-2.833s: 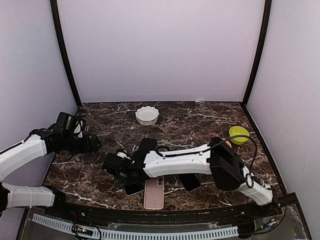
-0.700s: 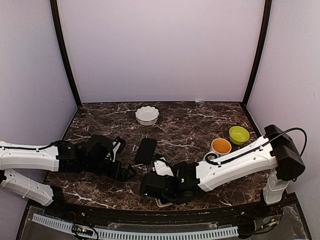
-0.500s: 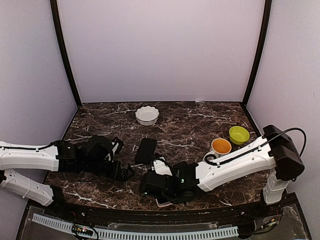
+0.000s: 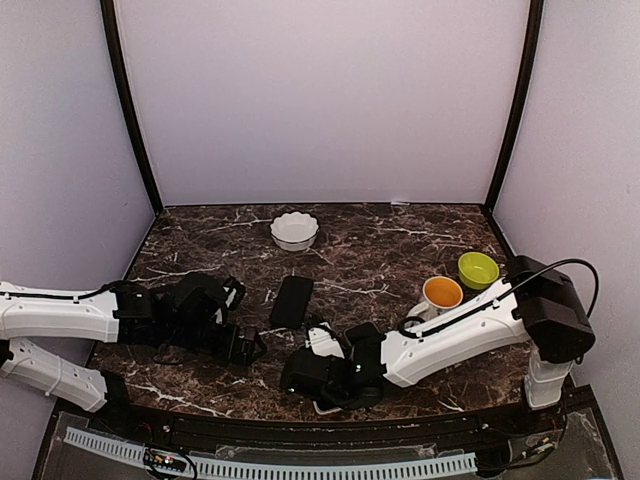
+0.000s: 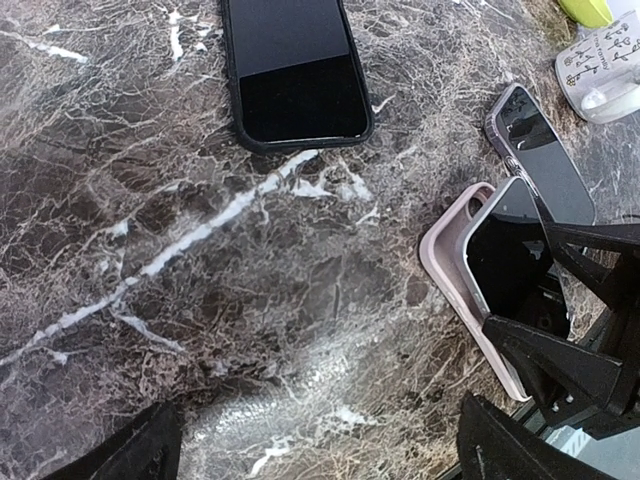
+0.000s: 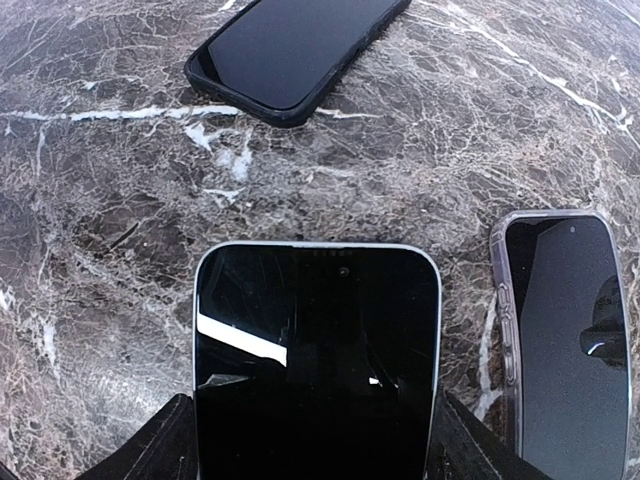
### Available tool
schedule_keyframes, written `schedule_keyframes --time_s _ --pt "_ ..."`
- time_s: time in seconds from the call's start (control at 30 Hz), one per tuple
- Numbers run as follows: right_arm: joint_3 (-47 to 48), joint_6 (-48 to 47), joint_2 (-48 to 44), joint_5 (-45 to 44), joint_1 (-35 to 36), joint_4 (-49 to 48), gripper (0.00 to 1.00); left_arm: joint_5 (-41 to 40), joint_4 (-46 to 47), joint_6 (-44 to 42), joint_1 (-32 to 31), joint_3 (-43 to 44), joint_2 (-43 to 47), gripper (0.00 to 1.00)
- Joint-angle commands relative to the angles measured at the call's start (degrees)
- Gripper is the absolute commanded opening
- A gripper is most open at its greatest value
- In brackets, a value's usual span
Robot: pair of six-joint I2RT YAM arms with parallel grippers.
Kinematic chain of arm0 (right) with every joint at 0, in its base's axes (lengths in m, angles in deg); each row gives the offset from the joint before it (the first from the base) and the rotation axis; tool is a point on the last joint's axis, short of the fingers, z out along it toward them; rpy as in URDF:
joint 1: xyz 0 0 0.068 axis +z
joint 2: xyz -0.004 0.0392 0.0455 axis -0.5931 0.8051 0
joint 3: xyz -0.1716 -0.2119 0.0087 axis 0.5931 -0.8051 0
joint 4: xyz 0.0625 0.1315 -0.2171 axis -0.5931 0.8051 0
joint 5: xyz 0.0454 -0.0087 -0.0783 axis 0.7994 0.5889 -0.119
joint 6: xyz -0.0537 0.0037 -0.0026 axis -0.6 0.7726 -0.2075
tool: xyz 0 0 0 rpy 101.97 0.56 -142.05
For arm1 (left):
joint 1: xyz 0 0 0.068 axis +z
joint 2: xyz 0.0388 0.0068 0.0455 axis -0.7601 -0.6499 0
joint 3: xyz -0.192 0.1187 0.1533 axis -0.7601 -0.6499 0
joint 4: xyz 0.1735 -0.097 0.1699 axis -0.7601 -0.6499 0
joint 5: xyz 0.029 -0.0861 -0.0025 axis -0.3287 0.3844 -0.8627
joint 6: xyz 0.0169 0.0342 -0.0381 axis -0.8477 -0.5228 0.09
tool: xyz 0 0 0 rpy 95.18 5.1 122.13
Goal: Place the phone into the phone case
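Two cased handsets are laid nearby: black-cased handset (image 5: pixel 295 65), and clear-cased handset (image 5: pixel 540 150) just beside pink case (image 5: pixel 445 270). The phone (image 6: pixel 316 360) is pinched by right claw (image 6: pixel 316 432); left claw (image 5: pixel 320 445) is spread wide.

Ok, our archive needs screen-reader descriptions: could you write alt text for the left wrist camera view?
A phone sits tilted over a pink phone case on a dark marble table, held by the right gripper. A black-cased phone lies at the top, a clear-cased phone at right; the open left gripper frames the bottom.
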State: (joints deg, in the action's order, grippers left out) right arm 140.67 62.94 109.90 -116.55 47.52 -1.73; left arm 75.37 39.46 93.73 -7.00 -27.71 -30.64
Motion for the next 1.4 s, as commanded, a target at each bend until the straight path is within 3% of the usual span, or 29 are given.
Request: schedule_keyframes --time_s 0.0,0.43,0.5,0.7,0.83,1.1,1.2,1.27,1.37 --pt "-0.8 0.1 0.8 -1.4 -0.7 -3.7 0.20 -1.0 -1.3 0.3 0.3 0.1 1.3 0.99" --pt "1.7 7.1 5.1 -1.3 0.1 0.8 0.20 -2.5 -1.7 -0.1 0.3 0.0 1.6 0.99" --pt "1.9 8.0 5.1 -1.1 0.1 1.9 0.29 -2.7 -2.1 -0.3 0.3 0.2 1.6 0.99" --pt "1.2 8.0 2.0 -1.4 0.2 4.1 0.83 -3.7 -3.1 -0.2 0.3 0.2 1.9 0.99" --pt "2.3 6.1 1.2 -1.3 0.1 5.4 0.98 -3.3 -3.1 -1.6 0.3 1.4 1.8 0.99" --pt "5.6 0.1 -4.5 0.4 -0.1 10.2 0.99 -0.1 -2.6 -7.2 0.1 2.1 1.6 0.97" --pt "1.2 -3.3 -11.6 9.3 -2.1 8.6 0.98 1.6 -1.8 -6.6 -0.6 1.7 1.7 0.94" --pt "-4.7 -3.3 -15.3 18.6 -4.4 4.8 0.89 3.5 0.2 -5.9 -1.8 1.3 1.1 0.91" --pt "-11.5 -0.7 -18.0 23.4 -5.5 0.2 0.67 6.5 3.9 -5.4 -4.8 0.9 -0.7 0.87"
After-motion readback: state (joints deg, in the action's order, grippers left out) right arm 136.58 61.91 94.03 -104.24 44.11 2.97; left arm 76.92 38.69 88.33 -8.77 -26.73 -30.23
